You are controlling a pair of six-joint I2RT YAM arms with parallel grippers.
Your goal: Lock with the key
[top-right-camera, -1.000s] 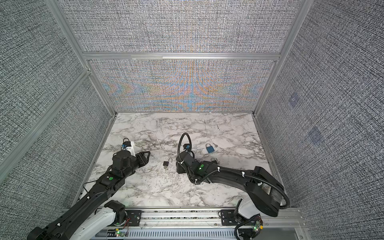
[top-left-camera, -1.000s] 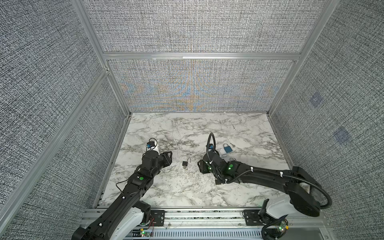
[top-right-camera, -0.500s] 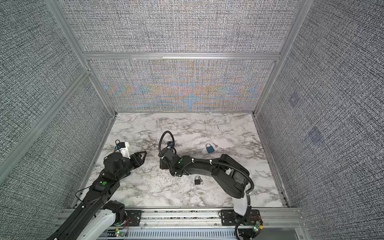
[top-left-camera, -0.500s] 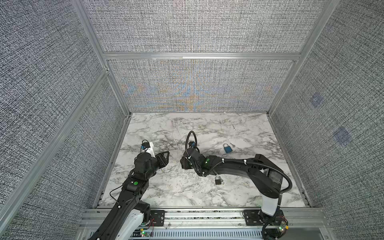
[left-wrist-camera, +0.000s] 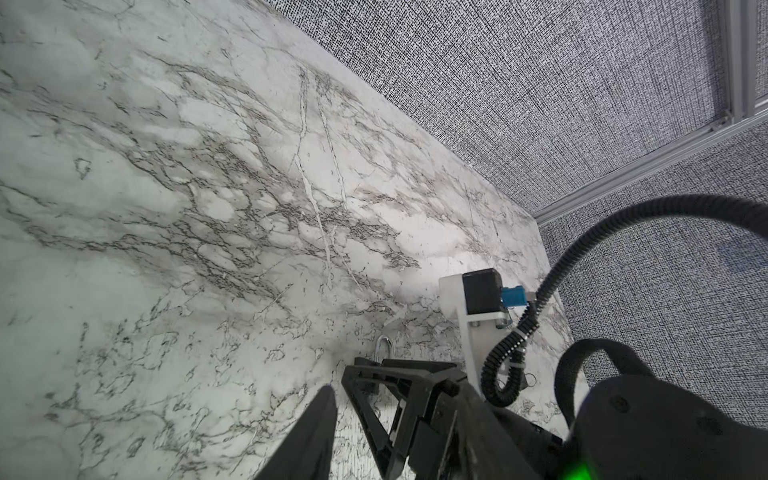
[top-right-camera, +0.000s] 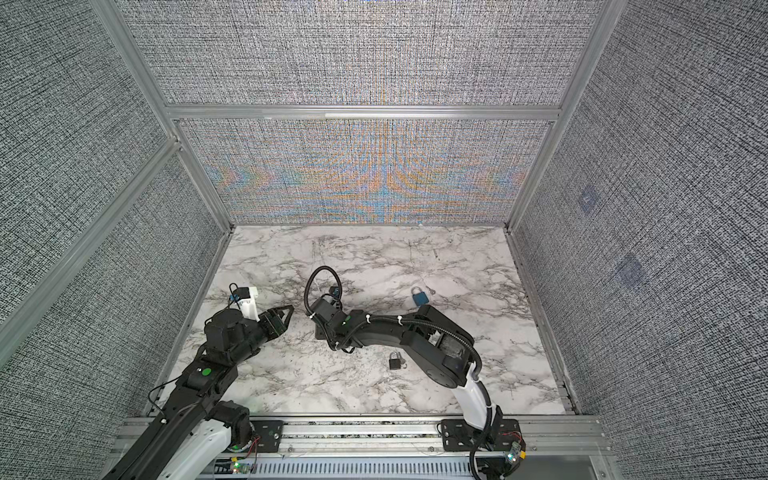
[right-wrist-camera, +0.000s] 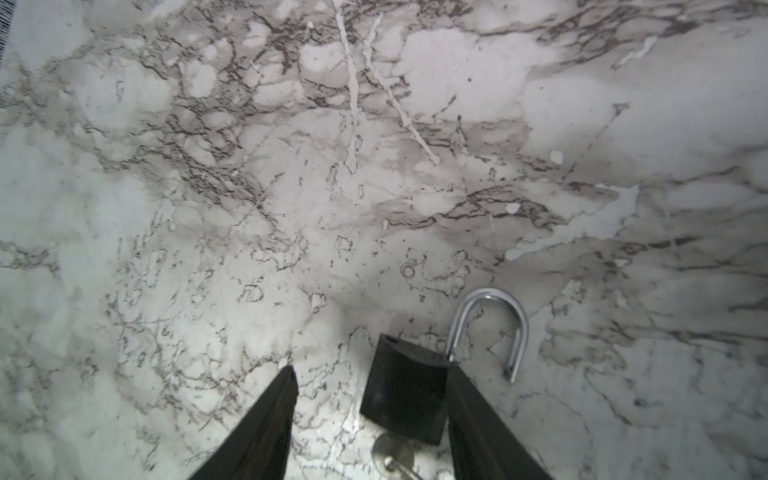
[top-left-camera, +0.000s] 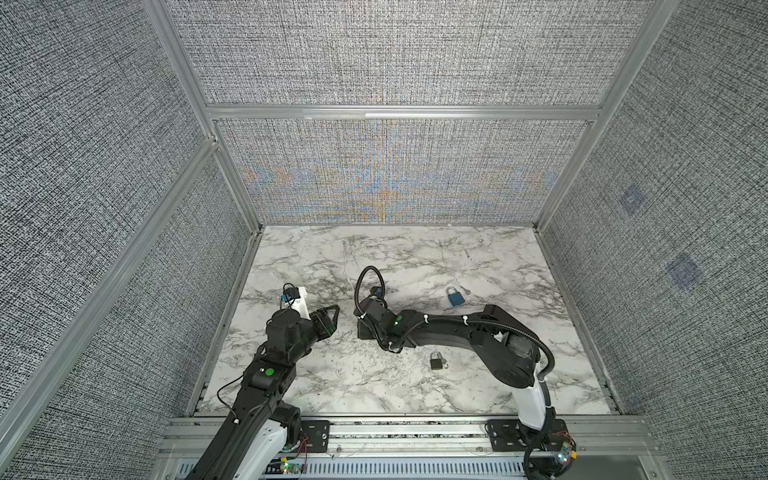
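Starting with the big stuff: grey woven walls [top-left-camera: 374, 62] box in a marble surface [top-left-camera: 415, 257]. The left arm [top-left-camera: 266, 374] comes up along the left edge. The right arm [top-left-camera: 478, 336] bends low across the middle, so both pincers end up near each other left of centre, not touching.

The left pincer [top-left-camera: 334, 318] is open and empty over bare marble, aimed toward the other one. The right pincer [right-wrist-camera: 372, 368] is tipped down at the surface. The top views hide its fingers, but its wrist cam sorts that out: fingers spread, with the open padlock [right-wrist-camera: 405, 390] lying flat between them. That black body is right up against one finger [right-wrist-camera: 473, 415] with a clear gap to the other, so it's not clamped, just sitting in there. Its shackle [right-wrist-camera: 522, 332] is swung open, free end off the body. The left wrist cam catches the same shackle poking out behind the right pincer.

A second black padlock [top-left-camera: 435, 360] lies just beside the right arm on the near side, with a small key [top-left-camera: 445, 366] touching it or nearly. The blue padlock [top-left-camera: 455, 297] sits further back, well apart from both pincers. As for the key [right-wrist-camera: 390, 453], it's a blurry round bit at the bottom end of the open padlock's body; can't tell if it's in the keyhole.
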